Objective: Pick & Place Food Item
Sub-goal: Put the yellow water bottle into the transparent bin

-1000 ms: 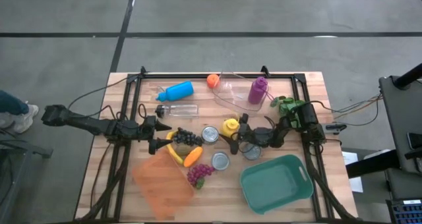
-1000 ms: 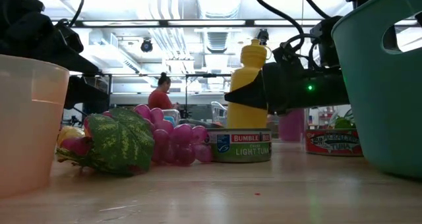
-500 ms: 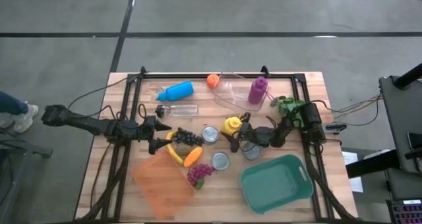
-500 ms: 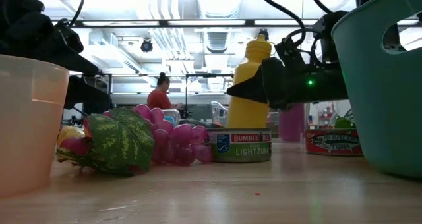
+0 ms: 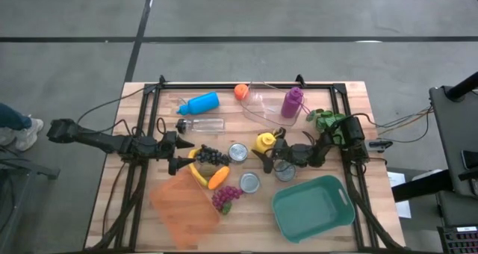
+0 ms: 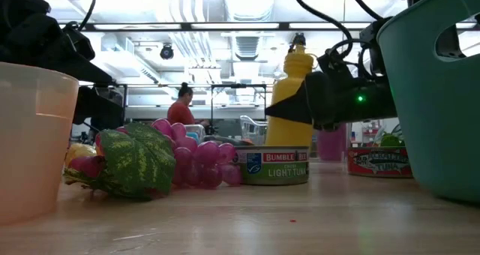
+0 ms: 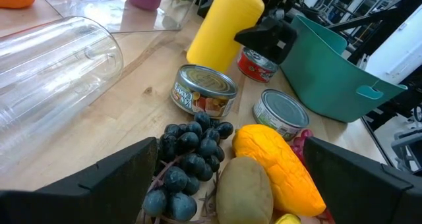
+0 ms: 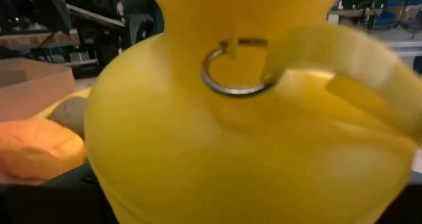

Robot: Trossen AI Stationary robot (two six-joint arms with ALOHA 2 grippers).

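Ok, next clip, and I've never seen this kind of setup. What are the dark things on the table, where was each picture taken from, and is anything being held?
The dark things are two robot arms, each ending in a two-finger gripper. One picture looks straight down on the wooden table, one looks level across its top, and one comes from a camera on each arm's wrist.

The right gripper is open and isn't holding the yellow bottle, which fills its wrist picture; in the level view the bottle looks tilted. The left gripper is open and empty, beside the dark grapes.

Also on the table: cans, a mango, pink grapes, a blue bottle, a purple bottle, a teal bin and an orange bin.
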